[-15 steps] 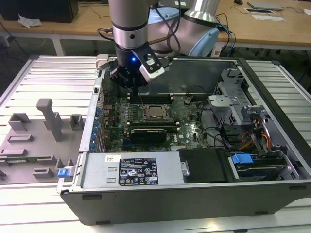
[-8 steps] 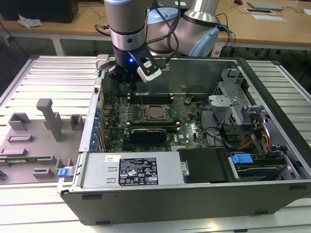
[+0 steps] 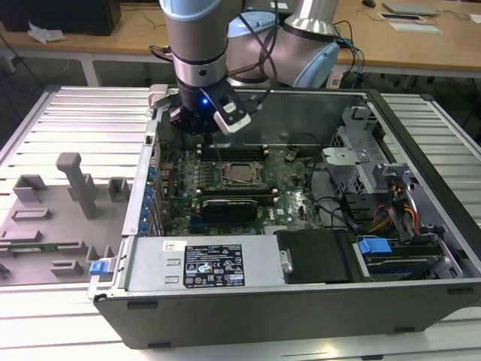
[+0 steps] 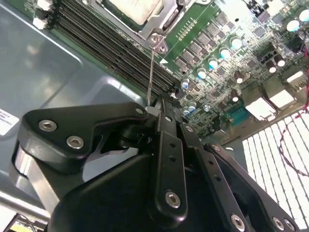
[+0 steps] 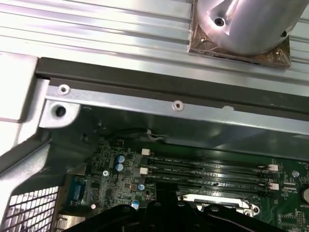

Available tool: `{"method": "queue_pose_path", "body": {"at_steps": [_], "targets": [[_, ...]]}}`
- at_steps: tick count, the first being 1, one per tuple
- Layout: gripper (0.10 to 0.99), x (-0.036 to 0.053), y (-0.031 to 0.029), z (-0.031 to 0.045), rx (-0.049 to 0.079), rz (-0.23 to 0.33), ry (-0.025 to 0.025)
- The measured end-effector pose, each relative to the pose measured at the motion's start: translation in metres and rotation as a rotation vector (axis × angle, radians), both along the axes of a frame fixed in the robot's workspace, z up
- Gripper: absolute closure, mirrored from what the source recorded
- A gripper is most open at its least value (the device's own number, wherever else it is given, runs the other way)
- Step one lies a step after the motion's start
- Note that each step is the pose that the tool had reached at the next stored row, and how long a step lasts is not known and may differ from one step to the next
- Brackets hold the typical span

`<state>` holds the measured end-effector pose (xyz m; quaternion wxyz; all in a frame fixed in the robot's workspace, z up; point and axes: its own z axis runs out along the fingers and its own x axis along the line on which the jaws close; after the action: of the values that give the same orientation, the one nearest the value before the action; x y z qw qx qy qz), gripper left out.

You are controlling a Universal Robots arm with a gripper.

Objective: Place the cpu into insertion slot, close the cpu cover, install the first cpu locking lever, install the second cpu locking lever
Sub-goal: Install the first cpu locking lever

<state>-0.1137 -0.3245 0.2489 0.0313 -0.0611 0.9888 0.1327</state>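
The cpu [image 4: 129, 8] lies in the insertion slot [image 3: 242, 174] on the green board, its silver-grey top showing through the window of the cpu cover [image 4: 161, 18], which lies flat over it. A thin metal locking lever [image 4: 152, 67] stands up from the slot's corner. Its free end runs in between my fingertips. My gripper [image 4: 157, 104] is shut on that end, just off the slot's corner and above the black memory slots [image 4: 111, 48]. In the exterior view the gripper [image 3: 199, 134] hangs over the board's far part, toward that view's left of the slot. The slot's edge [image 5: 217, 205] also peeks out past the black gripper body.
The open computer case has a power supply [image 3: 203, 263] along its near wall and a metal drive cage [image 3: 361, 162] with cables at the exterior view's right. The case's rear wall [image 5: 145, 104] stands close behind the gripper. A grey fixture plate [image 3: 75, 188] lies outside at the left.
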Motion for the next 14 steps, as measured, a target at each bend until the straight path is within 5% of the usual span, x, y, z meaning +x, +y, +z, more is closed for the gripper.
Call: {"method": "queue_pose_path", "body": {"at_steps": [8, 12, 13, 14], "targets": [[0.980, 0.0294, 0.0000, -0.0035, 0.000, 0.000, -0.0001], [0.980, 0.0322, 0.0000, -0.0036, 0.000, 0.000, -0.0002], [0.980, 0.0320, 0.0000, -0.0037, 0.000, 0.000, -0.0042], [0.980, 0.0317, 0.0000, -0.0037, -0.002, 0.000, -0.0135]]}}
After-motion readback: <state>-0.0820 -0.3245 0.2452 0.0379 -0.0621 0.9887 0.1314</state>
